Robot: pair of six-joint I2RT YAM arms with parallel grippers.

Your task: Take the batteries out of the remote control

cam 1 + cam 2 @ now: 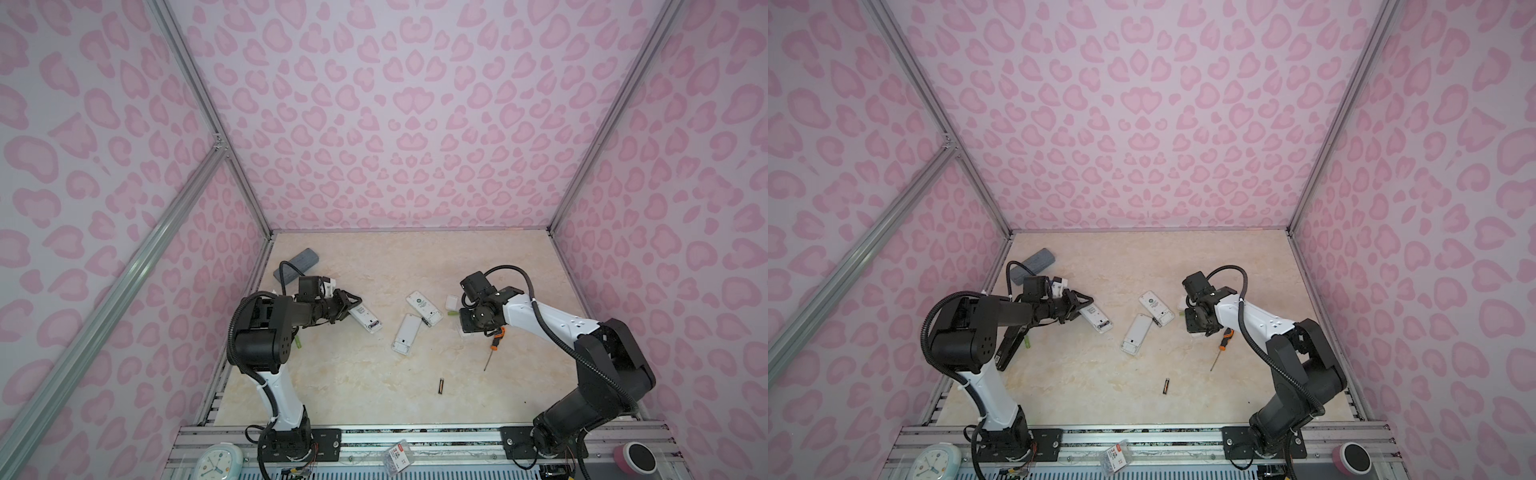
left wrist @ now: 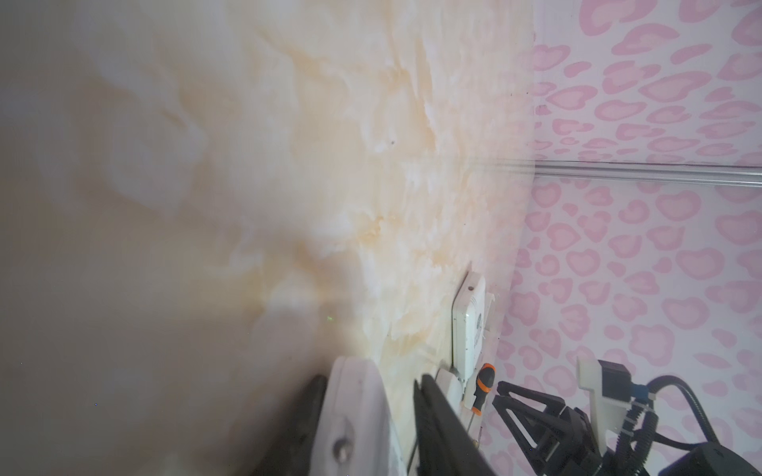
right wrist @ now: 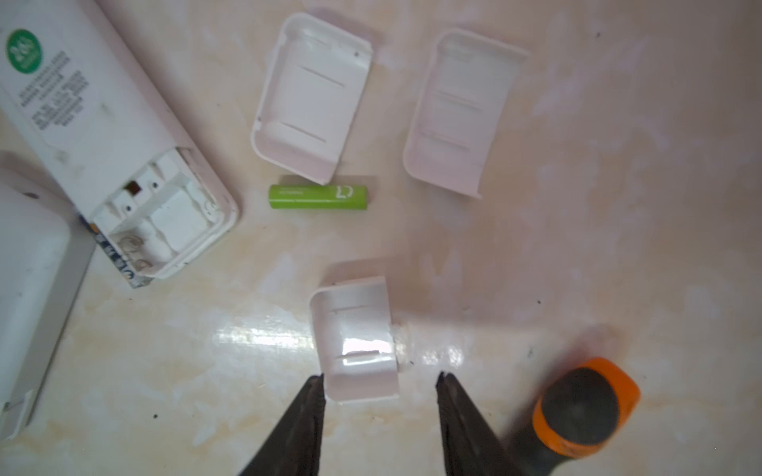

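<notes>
In the left wrist view my left gripper (image 2: 371,377) is open around the end of a white remote control (image 2: 358,412); one finger touches it and a gap shows at the other. In a top view this remote (image 1: 366,318) lies left of centre. My right gripper (image 3: 379,377) hangs open over a small white cover plate (image 3: 354,338). A green battery (image 3: 317,198) lies loose beside a second remote (image 3: 103,136), whose compartment is open and empty. A dark battery (image 3: 117,261) peeks out at that remote's edge. Another dark battery (image 1: 440,385) lies near the front. A green battery (image 1: 297,341) lies by the left arm.
A third white remote (image 1: 406,334) lies mid-table, a grey one (image 1: 297,264) at the back left and a black one (image 1: 1011,347) under the left arm. Two more cover plates (image 3: 309,94) lie past the green battery. An orange-and-black screwdriver (image 1: 494,345) lies beside my right gripper.
</notes>
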